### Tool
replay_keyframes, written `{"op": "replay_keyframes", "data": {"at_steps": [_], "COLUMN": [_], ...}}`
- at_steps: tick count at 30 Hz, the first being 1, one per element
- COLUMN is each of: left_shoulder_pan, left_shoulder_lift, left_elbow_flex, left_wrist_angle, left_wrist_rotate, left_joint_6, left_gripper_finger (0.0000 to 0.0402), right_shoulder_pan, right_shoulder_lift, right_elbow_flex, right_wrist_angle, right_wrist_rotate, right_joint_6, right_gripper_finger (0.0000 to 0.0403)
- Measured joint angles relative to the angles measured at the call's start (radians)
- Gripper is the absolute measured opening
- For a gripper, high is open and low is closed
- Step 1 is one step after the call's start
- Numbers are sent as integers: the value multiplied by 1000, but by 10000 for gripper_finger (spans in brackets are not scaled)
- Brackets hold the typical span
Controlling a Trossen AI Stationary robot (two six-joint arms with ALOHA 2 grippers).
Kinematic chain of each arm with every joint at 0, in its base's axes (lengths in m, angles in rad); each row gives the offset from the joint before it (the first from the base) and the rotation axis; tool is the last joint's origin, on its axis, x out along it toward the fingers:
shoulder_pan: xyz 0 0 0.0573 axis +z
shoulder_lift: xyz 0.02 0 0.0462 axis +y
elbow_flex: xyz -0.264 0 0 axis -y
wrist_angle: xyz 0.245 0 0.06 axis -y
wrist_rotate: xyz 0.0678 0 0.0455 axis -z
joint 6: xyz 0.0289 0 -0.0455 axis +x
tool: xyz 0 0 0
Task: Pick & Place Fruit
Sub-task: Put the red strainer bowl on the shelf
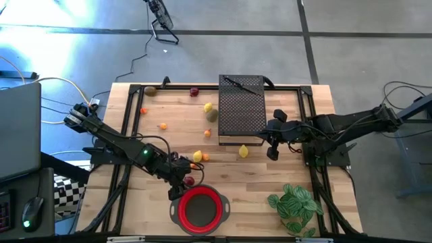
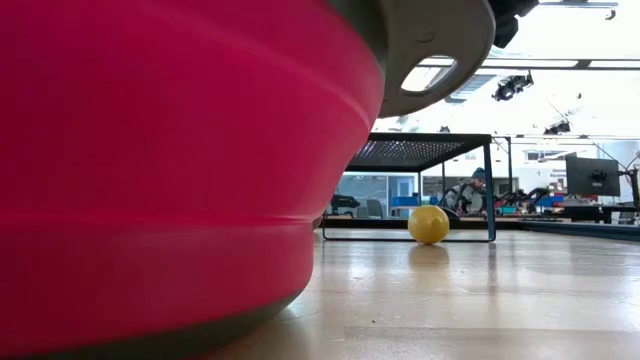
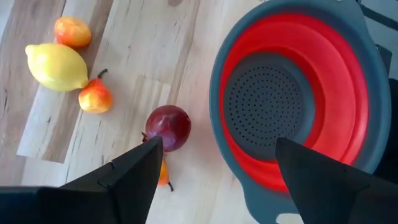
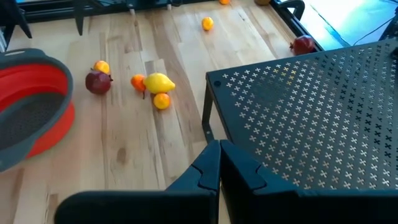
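Nearest table's front edge: red collapsible colander bowl (image 1: 200, 209), grey perforated base, empty. Just beside it, left gripper (image 3: 214, 165), fingers apart, holds nothing; dark red round fruit (image 3: 168, 127) by one finger. Judgement: centre jaws over fruit before closing. Farther: right gripper (image 4: 219, 163), fingers together, beside black mesh rack (image 1: 241, 111).

Left gripper (image 1: 181, 188) at the rim of the red bowl (image 1: 200, 208), dark red fruit (image 1: 190, 181) beside it. Right gripper (image 1: 272, 140) beside the black mesh rack (image 1: 241, 111), behind the bowl and to its right.
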Motion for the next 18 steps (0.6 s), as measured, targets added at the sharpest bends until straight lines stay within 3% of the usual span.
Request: {"op": "replay_keyframes", "data": {"at_steps": [11,18], "left_shoulder_pan": [0,1], "left_shoulder_lift": [1,25], "left_elbow_flex": [-40,-92], "left_wrist_angle": [8,160], "left_wrist_rotate": [0,13], "left_joint_6": [-21,-35], "left_gripper_finger": [306,306], "right_shoulder_pan": [0,0], "right_shoulder_lift": [0,0], "right_elbow_flex": [0,0], "right_wrist_angle": [0,1], "right_wrist_rotate": [0,1], "right_joint_6": [0,0], "right_gripper_finger": [2,2]}}
